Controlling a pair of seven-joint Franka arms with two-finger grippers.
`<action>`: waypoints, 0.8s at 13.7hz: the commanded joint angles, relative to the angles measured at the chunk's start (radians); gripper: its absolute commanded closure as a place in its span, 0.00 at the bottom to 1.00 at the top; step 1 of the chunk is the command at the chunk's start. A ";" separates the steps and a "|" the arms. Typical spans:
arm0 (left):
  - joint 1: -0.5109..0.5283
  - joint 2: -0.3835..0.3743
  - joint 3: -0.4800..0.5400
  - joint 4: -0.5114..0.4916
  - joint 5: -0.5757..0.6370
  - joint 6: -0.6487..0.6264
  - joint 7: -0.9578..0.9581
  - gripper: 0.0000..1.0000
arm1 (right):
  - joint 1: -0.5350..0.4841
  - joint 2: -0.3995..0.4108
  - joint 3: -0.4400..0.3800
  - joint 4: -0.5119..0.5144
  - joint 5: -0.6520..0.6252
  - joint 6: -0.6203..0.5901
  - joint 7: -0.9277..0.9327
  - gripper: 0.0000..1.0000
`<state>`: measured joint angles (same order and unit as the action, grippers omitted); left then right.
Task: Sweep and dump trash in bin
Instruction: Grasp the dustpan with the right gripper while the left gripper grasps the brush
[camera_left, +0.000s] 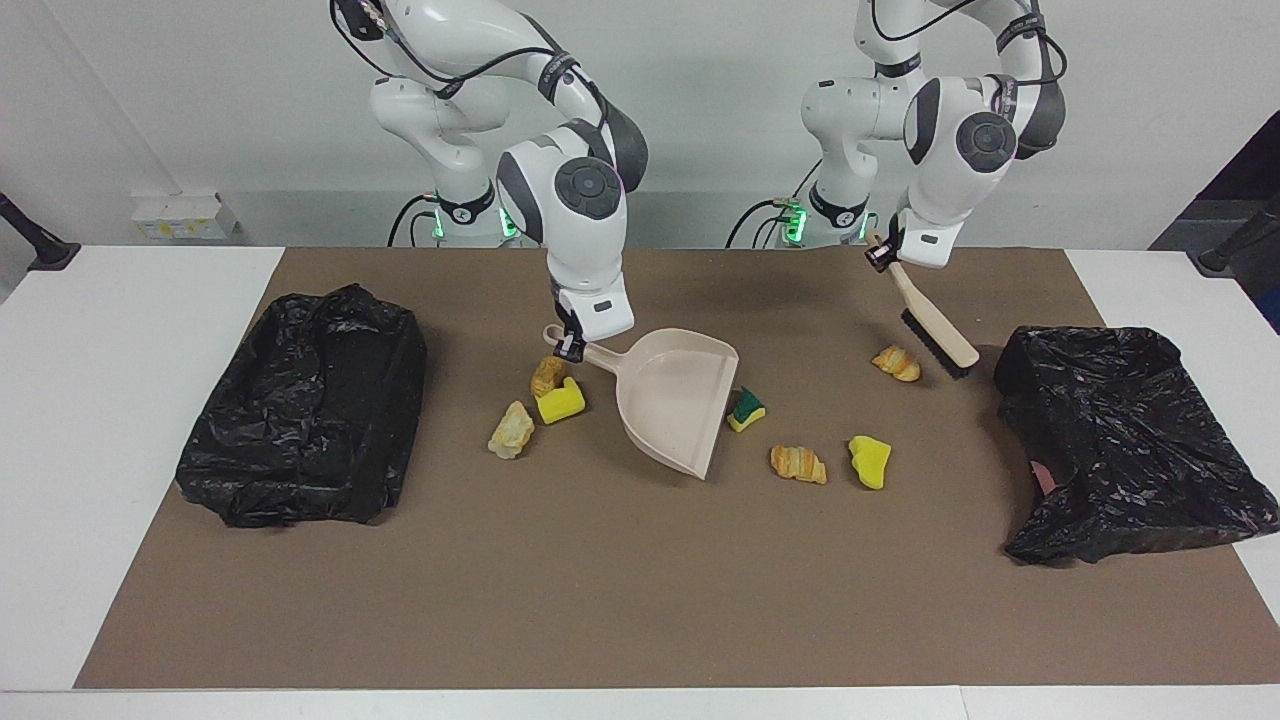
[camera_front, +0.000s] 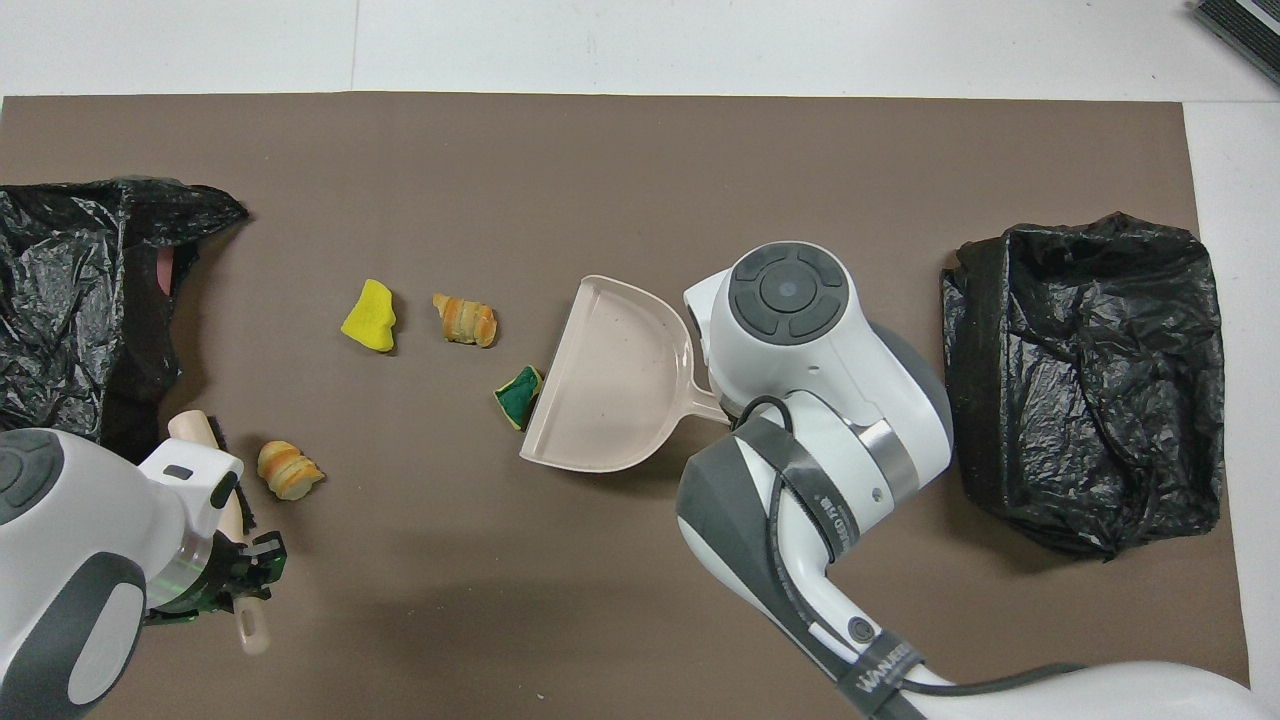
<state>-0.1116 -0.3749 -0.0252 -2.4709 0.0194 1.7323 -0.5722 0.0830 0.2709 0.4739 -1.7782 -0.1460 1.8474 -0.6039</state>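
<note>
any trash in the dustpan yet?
No, the dustpan is bare inside; every trash bit, like the green sponge, lies on the mat.

One marking was legible: the word "WANJEED" stood on a dark cable strap (camera_front: 880, 672) wrapped around the right arm's link.

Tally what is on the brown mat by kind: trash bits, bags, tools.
Sponge bits: 3 (yellow, yellow, green-and-yellow)
Pastry lumps: 4 (golden-brown, pale, striped, striped)
Black bags: 2 ()
Dustpan: 1
Brush: 1
Total: 11
</note>
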 joint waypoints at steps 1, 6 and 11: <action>-0.006 -0.006 -0.006 -0.088 0.020 0.053 -0.043 1.00 | 0.001 -0.019 0.002 -0.069 -0.024 0.046 -0.028 1.00; -0.054 0.149 -0.015 -0.036 0.022 0.248 -0.020 1.00 | 0.017 -0.016 0.002 -0.112 -0.063 0.065 -0.019 1.00; -0.114 0.218 -0.047 0.010 0.005 0.362 0.202 1.00 | 0.050 0.011 0.008 -0.113 -0.060 0.134 0.102 1.00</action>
<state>-0.1954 -0.1833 -0.0639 -2.4886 0.0206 2.0781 -0.4262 0.1315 0.2739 0.4743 -1.8863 -0.1926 1.9520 -0.5434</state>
